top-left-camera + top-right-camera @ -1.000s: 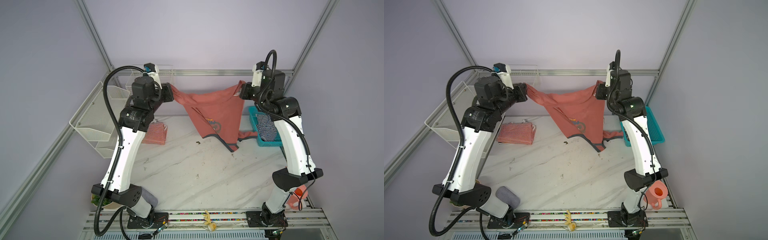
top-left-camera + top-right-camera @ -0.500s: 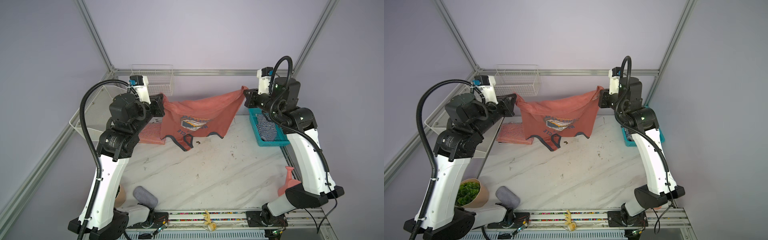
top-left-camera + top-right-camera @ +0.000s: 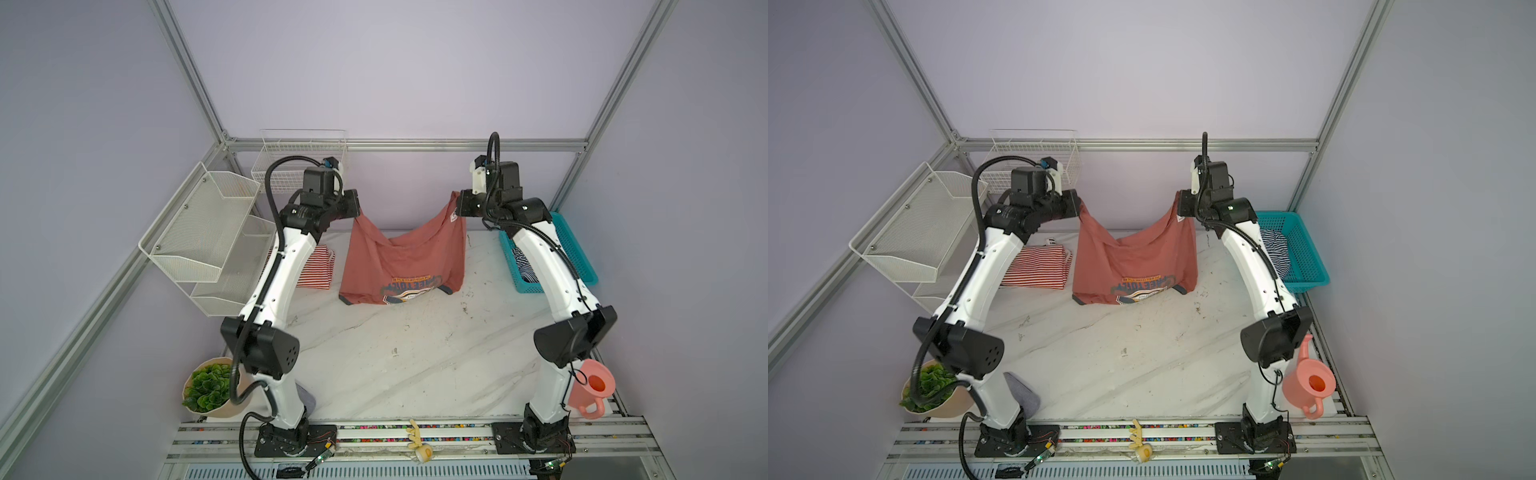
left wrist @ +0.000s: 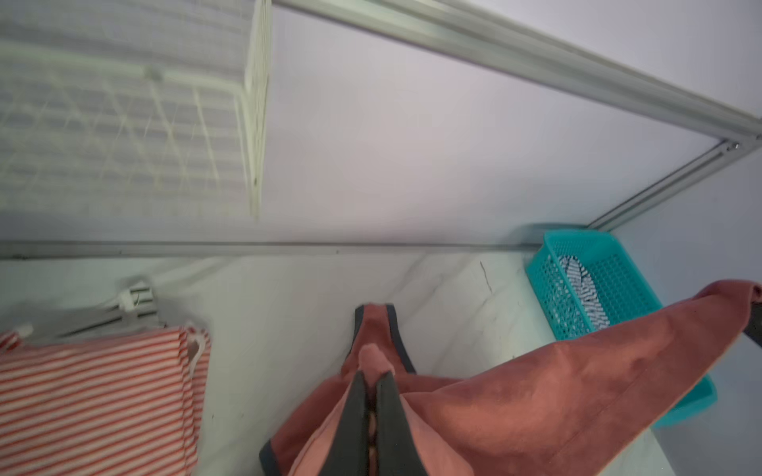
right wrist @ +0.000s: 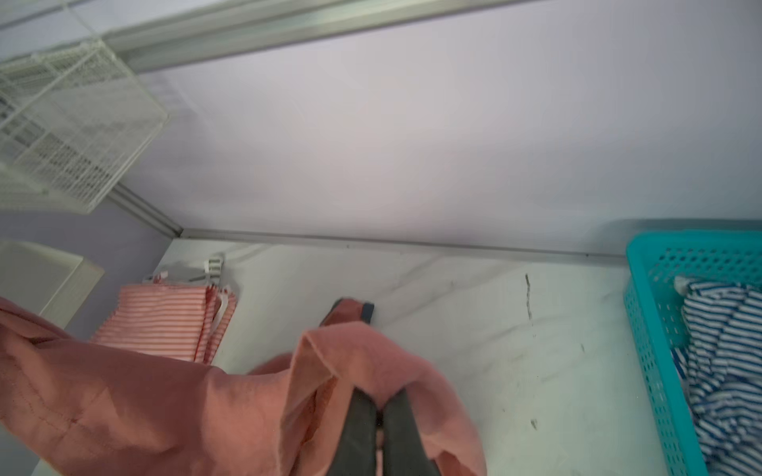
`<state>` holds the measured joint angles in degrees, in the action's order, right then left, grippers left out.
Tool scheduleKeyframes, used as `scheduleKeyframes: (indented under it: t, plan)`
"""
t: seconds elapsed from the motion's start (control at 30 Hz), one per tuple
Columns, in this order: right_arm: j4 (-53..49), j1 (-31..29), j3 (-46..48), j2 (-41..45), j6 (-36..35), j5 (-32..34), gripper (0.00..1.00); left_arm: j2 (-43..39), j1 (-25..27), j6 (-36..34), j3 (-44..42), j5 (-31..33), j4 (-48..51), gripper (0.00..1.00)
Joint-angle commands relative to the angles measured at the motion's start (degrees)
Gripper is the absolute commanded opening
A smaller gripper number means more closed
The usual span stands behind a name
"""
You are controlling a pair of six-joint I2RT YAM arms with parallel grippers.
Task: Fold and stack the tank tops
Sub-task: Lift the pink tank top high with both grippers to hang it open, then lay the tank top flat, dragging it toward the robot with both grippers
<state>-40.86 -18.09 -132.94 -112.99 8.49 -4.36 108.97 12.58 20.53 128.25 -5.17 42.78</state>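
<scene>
The salmon-red tank top (image 3: 401, 262) (image 3: 1133, 259) hangs between my two grippers above the back of the table, badge print upside down near its lower edge, which reaches the marble. My left gripper (image 3: 356, 210) (image 4: 372, 377) is shut on one corner of its hem. My right gripper (image 3: 457, 203) (image 5: 381, 395) is shut on the other corner. The red-and-white striped tank top (image 3: 316, 270) (image 4: 95, 395) lies folded at the back left. The navy-and-white striped tank top (image 3: 1273, 249) (image 5: 725, 371) lies crumpled in the teal basket (image 3: 1304, 257) (image 5: 647, 313).
White wire baskets (image 3: 208, 237) hang on the left wall and another (image 3: 303, 158) on the back wall. A potted plant (image 3: 208, 388) stands at the front left and a pink watering can (image 3: 590, 390) at the front right. The marble table (image 3: 415, 353) lies below.
Both arms have drawn closer together and lowered. The salmon-red top now sags in a deep curve with its lower edge down at the table.
</scene>
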Motion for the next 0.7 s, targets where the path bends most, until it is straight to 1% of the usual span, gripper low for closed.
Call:
scheduleKeyframes:
  t: [0.0,0.03,0.07,0.13,0.2,0.27,0.3,0.4,0.47,0.53,0.6,0.67]
  plan:
    - [4.08,2.04,-17.02,-3.63,0.94,0.72,0.0,3.14,-1.3,1.99,23.86,-4.41,-6.89,0.0]
    - [5.42,2.25,-20.9,-5.12,1.34,0.42,0.0,4.17,-1.53,2.91,26.33,-5.51,-9.28,0.0]
    - [7.88,2.43,-23.61,-6.0,1.69,-0.04,0.0,4.14,-1.8,4.14,26.21,-6.64,-14.82,0.0]
    - [15.55,2.47,-22.02,-4.38,1.74,-1.08,0.0,1.48,-2.16,6.69,19.57,-8.41,-27.68,0.0]
    - [27.59,2.48,-12.98,0.87,1.05,-2.49,0.0,-2.99,-2.13,8.6,9.22,-9.56,-43.15,0.0]
    - [38.97,2.62,-2.8,7.07,0.33,-3.19,0.0,-5.74,-2.16,9.75,2.69,-10.32,-54.11,0.0]
    - [43.26,2.54,2.02,10.08,-0.25,-3.41,0.0,-6.61,-2.18,9.87,0.72,-10.45,-57.63,0.0]
    - [50.27,2.56,11.62,16.75,-2.51,-3.19,0.0,-8.39,-2.14,9.26,-2.79,-13.27,-61.99,0.0]
    - [51.32,2.59,17.66,20.72,-3.7,-3.56,0.0,-10.64,-2.12,9.43,-8.56,-16.14,-64.79,0.0]
    - [52.44,2.58,25.88,25.19,-4.07,-3.91,0.0,-13.86,-2.04,10.21,-17.74,-18.07,-67.68,0.0]
    - [50.57,2.55,35.0,30.09,-3.96,-3.24,0.0,-18.35,-1.84,10.66,-30.67,-19.64,-71.24,0.0]
    - [48.69,2.53,43.38,35.35,-3.07,-4.33,0.0,-23.41,-1.16,10.68,-44.19,-19.95,-74.2,0.0]
